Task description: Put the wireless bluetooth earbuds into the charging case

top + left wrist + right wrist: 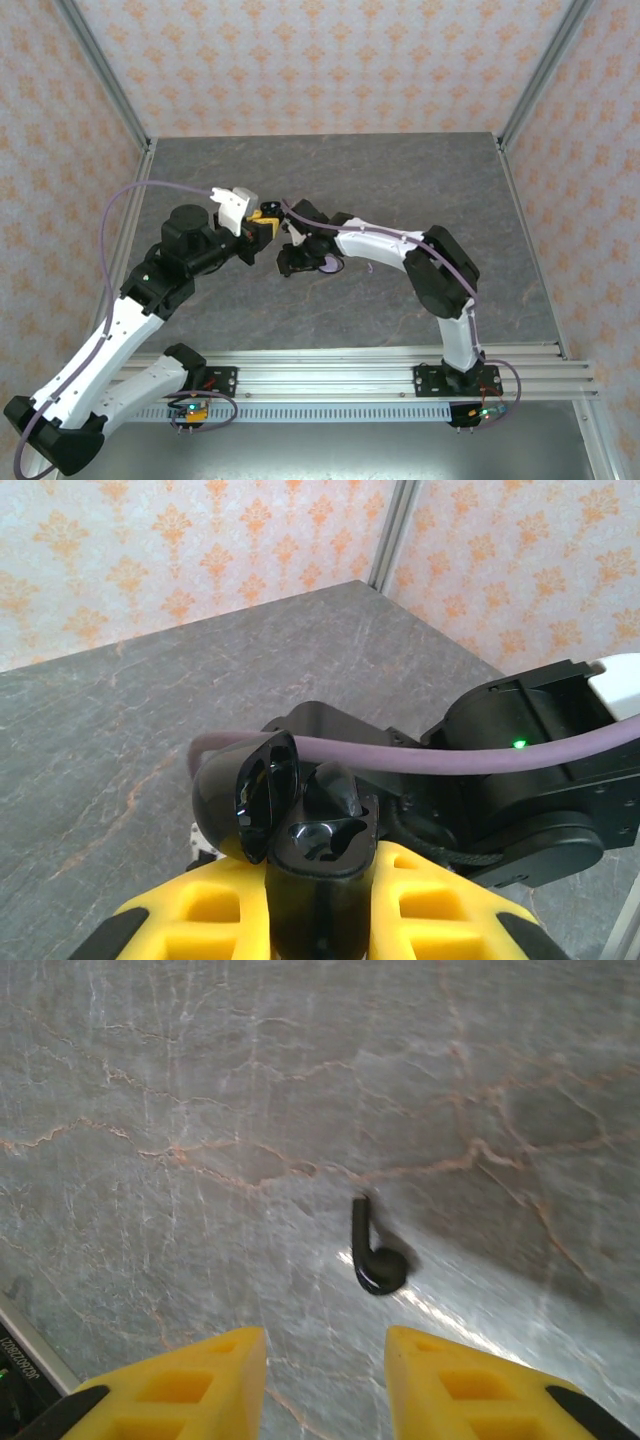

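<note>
Grey, veined, stone-look tabletop (150, 1080), with both arms meeting over its middle. The left gripper (320, 905) has its yellow fingers pressed together on the glossy black plastic charging case (322, 845), whose hinged lid (245, 795) stands swung open. You cannot tell whether either well is filled. The right gripper (325, 1365) hangs spread and empty above the small black stemmed earbud (377, 1260), which lies flat on the tabletop just ahead of the fingers. The step in hand appears to be the pick-up. You would lower the right gripper, straddle the bud, then close gently on it before carrying it to the case.
</note>
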